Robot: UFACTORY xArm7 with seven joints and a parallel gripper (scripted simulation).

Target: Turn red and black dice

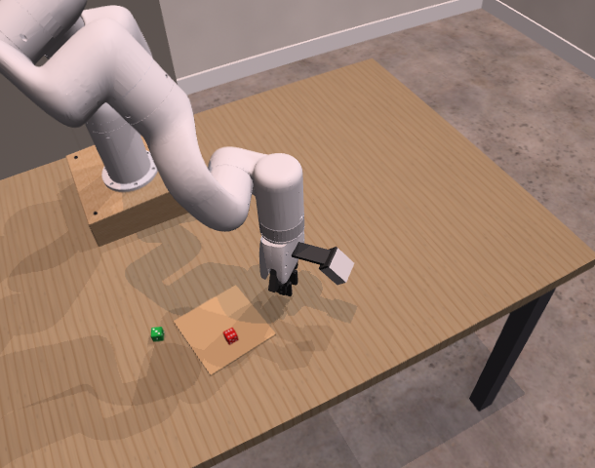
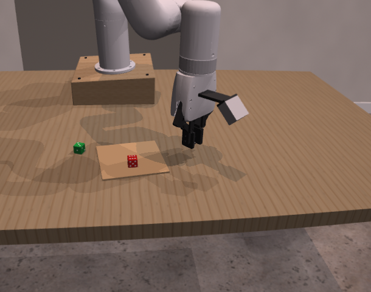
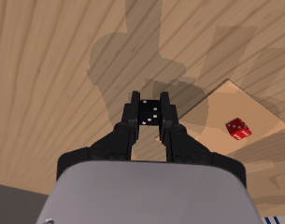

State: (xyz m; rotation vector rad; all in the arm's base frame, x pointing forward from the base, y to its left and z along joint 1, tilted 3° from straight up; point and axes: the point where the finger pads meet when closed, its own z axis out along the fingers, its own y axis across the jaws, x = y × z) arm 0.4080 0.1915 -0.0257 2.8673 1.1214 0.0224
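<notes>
Top: high and well back, angled down over the whole table (image 1: 388,166), arm base at 10 o'clock.
Exterior: low at the table's front edge, facing the base at 11 o'clock.
Wrist: close, looking down past the gripper (image 3: 149,114).
Shared: the mat (image 1: 207,347) (image 2: 116,151) (image 3: 254,112), in all three.
</notes>
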